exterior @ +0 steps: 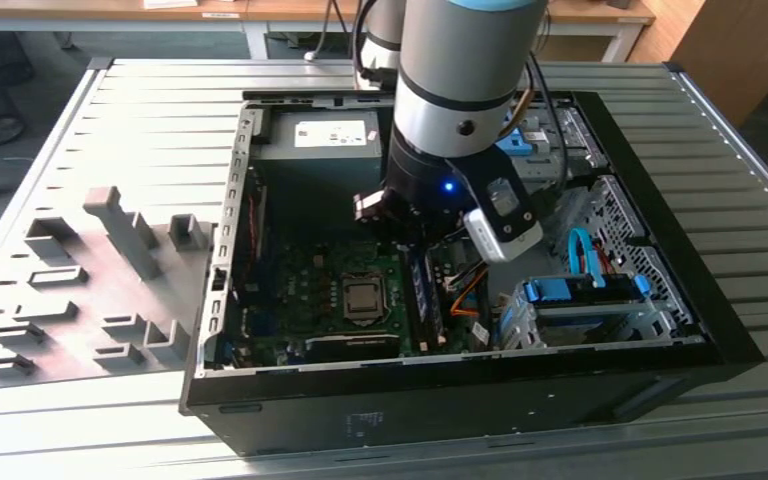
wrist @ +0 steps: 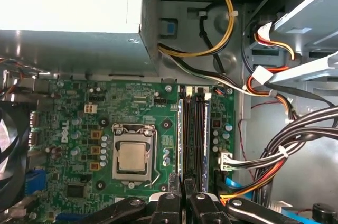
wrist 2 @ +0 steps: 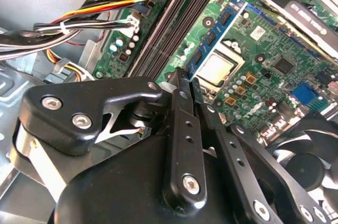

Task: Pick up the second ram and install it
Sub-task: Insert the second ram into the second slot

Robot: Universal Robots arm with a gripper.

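Gripper (wrist 2: 188, 78), fingers shut, is holding the ram (wrist 2: 216, 34) above the board (wrist 2: 264, 44) by the CPU (wrist 2: 216, 68).

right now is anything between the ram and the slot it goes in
Nothing visible. The ram is held upright beside the processor socket, with the gripper at its end; the cables lie off to the side.

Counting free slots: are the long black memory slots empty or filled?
One filled, one free: one of the long black memory slots already holds a ram, while the blue-green memory board alongside is still in the gripper.
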